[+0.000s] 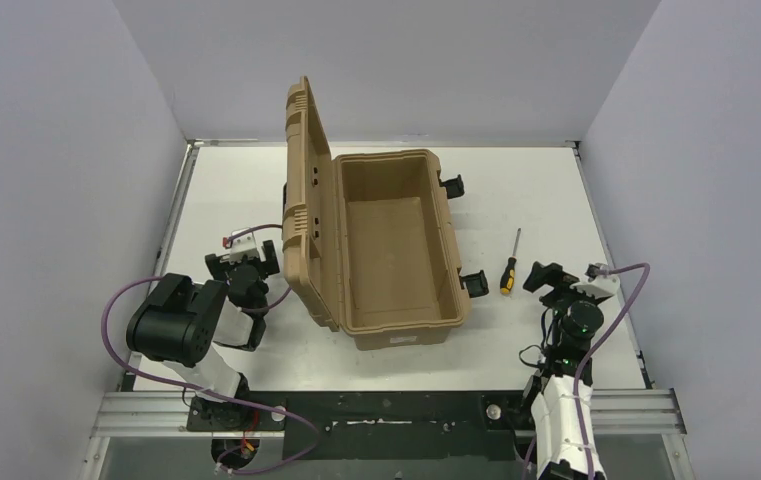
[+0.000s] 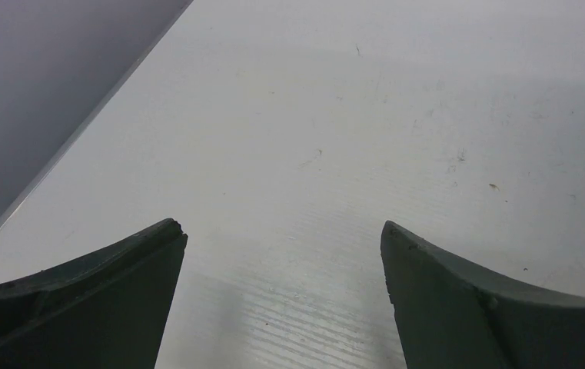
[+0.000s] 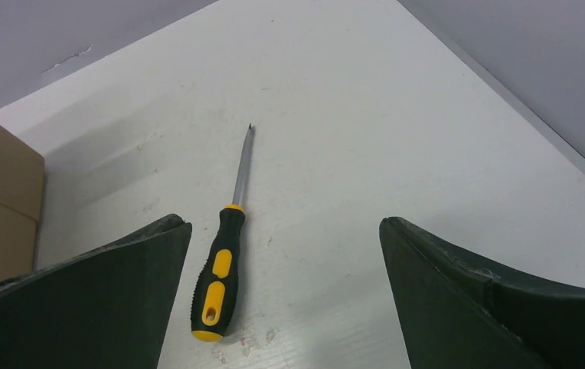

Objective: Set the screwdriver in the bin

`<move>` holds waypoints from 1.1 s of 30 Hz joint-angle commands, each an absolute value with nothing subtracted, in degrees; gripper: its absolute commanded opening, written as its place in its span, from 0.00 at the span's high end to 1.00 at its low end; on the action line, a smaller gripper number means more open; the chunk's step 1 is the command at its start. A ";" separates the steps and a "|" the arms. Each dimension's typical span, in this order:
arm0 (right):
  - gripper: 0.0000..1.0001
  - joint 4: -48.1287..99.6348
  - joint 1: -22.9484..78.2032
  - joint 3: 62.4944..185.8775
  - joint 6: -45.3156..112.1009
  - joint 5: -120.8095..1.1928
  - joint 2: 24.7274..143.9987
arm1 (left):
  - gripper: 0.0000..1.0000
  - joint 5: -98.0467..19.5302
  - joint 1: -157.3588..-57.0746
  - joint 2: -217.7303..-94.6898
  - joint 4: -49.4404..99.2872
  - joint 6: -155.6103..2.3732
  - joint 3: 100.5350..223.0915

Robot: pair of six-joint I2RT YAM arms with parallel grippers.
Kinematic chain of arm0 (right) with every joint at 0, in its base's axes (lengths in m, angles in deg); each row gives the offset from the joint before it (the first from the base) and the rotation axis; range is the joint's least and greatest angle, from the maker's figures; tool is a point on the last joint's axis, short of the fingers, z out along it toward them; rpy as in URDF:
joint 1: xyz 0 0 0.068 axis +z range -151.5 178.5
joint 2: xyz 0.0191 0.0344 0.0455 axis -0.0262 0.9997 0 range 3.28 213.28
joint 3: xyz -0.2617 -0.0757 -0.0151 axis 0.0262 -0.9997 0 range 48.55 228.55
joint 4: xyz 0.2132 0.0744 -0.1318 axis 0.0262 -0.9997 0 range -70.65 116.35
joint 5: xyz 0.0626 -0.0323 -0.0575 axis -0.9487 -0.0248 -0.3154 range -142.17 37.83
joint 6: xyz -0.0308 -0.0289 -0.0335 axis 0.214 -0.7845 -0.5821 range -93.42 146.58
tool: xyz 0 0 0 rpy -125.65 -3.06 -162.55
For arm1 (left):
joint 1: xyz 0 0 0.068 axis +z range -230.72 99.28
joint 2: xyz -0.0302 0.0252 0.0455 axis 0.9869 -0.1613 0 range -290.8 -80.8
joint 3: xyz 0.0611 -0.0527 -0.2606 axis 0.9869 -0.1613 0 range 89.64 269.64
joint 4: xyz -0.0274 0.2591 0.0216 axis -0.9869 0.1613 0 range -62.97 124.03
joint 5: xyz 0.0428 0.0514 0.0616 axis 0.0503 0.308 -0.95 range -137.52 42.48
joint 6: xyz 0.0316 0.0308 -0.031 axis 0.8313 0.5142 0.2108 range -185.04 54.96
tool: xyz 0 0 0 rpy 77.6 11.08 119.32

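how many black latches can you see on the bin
2, both on the right side of the bin, towards the screwdriver: the far latch by the back corner and the near latch by the front corner. More may be hidden behind the open lid.

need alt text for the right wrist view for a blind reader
A yellow and black screwdriver lies flat on the white table, shaft pointing away from the camera, framed by the open right gripper, which holds nothing. A corner of the tan bin shows at the picture's left edge.
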State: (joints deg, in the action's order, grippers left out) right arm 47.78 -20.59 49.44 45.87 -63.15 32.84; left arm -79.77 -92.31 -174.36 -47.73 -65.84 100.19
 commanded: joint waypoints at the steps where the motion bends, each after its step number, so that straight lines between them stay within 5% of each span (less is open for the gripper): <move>1: 0.00 49.43 -20.60 53.84 48.58 -57.22 34.01 | 0.03 -78.94 -91.97 -174.41 -49.85 -65.75 101.42; 6: 0.00 38.64 -20.66 68.15 53.01 -54.83 39.88 | 0.03 -79.05 -91.86 -174.89 -50.74 -65.38 101.39; 15: 0.07 12.01 -19.41 100.07 47.95 -78.78 66.81 | 0.03 -79.03 -91.93 -174.78 -50.13 -65.34 101.60; 20: 0.13 -4.55 -9.01 113.23 47.52 -61.33 80.47 | 0.03 -78.96 -91.95 -174.54 -49.54 -65.40 101.69; 27: 0.17 -12.06 -5.97 114.81 48.73 -55.90 93.72 | 0.03 -78.81 -92.01 -174.47 -49.17 -65.70 101.75; 33: 0.31 -9.53 -3.95 112.27 48.92 -57.50 101.04 | 0.03 -78.85 -91.92 -174.55 -49.26 -65.62 101.72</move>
